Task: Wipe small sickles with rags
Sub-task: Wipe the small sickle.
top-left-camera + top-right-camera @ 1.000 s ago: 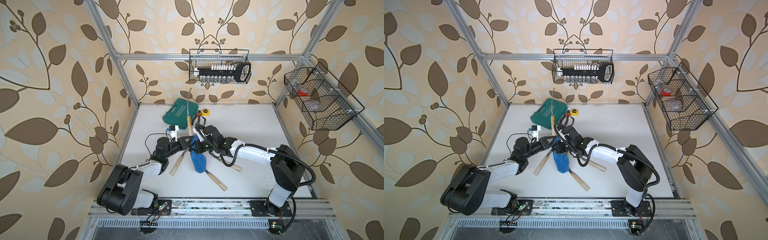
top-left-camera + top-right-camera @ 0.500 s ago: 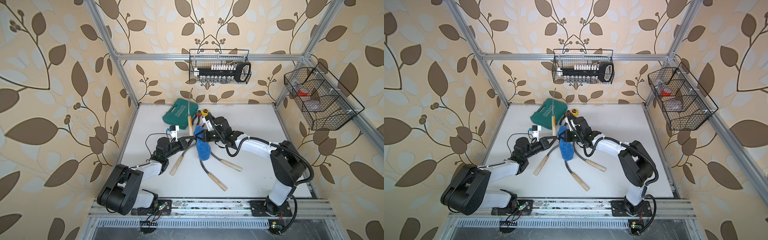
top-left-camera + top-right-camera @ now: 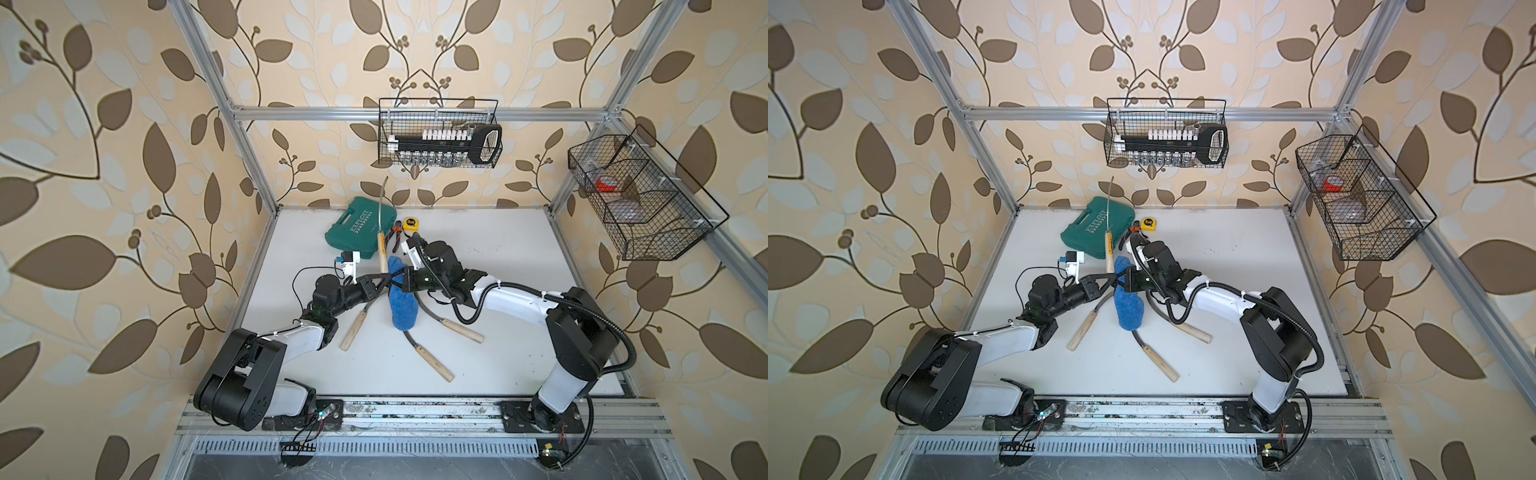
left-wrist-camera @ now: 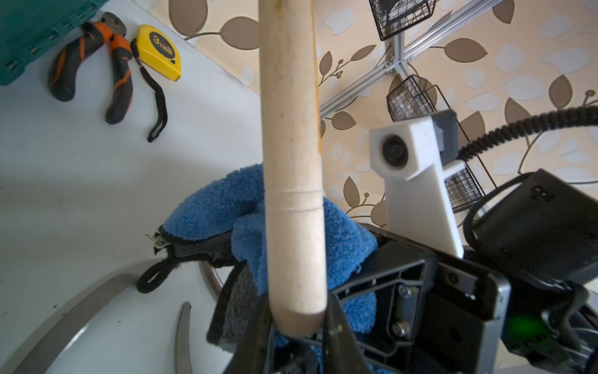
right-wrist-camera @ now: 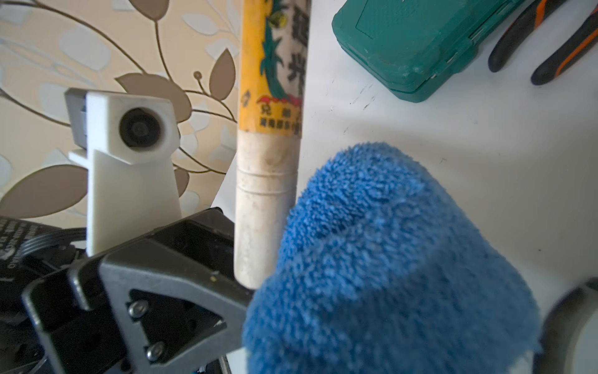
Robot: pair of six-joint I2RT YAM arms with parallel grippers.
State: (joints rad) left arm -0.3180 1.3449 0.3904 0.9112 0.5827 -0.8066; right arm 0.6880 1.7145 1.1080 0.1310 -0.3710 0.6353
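The left gripper [image 3: 382, 276] is clamped on the handle end of an upright sickle [image 3: 380, 249], while the right gripper [image 3: 405, 277] is closed on the blue rag [image 3: 402, 305] just beside it.

Soft, even light; faint shadows on the white table [image 3: 498, 249]. Top views bend at the edges. Up close, the blue cloth [image 5: 388, 259] blurs.
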